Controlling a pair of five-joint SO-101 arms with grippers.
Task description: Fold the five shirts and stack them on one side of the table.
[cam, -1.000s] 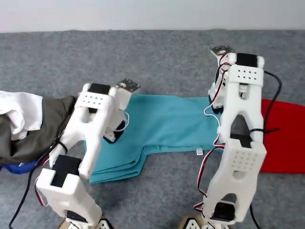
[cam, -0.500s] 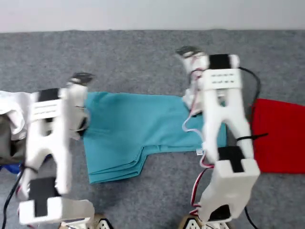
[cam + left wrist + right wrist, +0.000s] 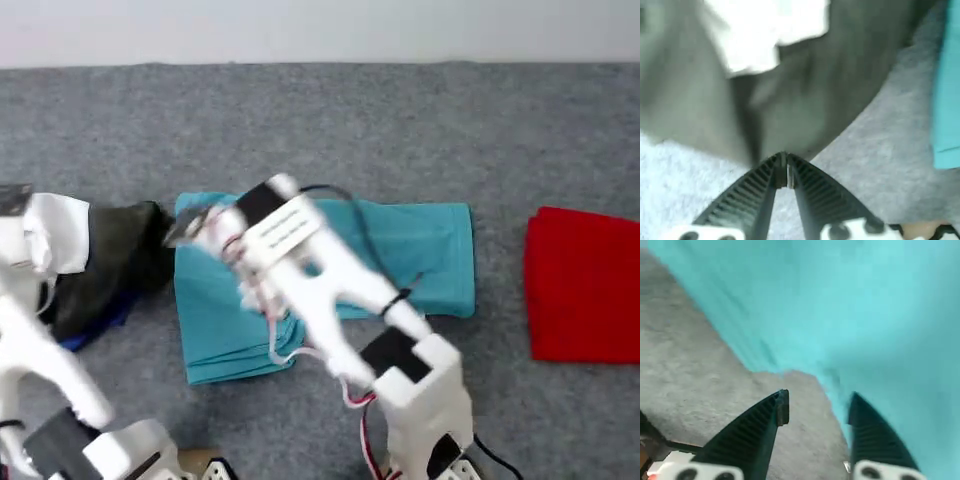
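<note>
1. Two end effectors differ: the left end effector [image 3: 782,172] has its tips pressed together on nothing, poised at the edge of the dark grey shirt [image 3: 840,75].
2. The right end effector [image 3: 817,407] is spread wide and empty, over the border where the teal shirt [image 3: 865,305] meets the grey counter [image 3: 700,370].
3. The teal shirt lies partly folded mid-counter, with the right arm [image 3: 330,285] stretched across it toward its left part.
4. A white shirt [image 3: 60,235] and a blue shirt [image 3: 85,335] are heaped with the dark grey one at the left side, just beside the teal shirt.
5. A folded red shirt [image 3: 585,285] lies at the right, apart from the teal one.
</note>
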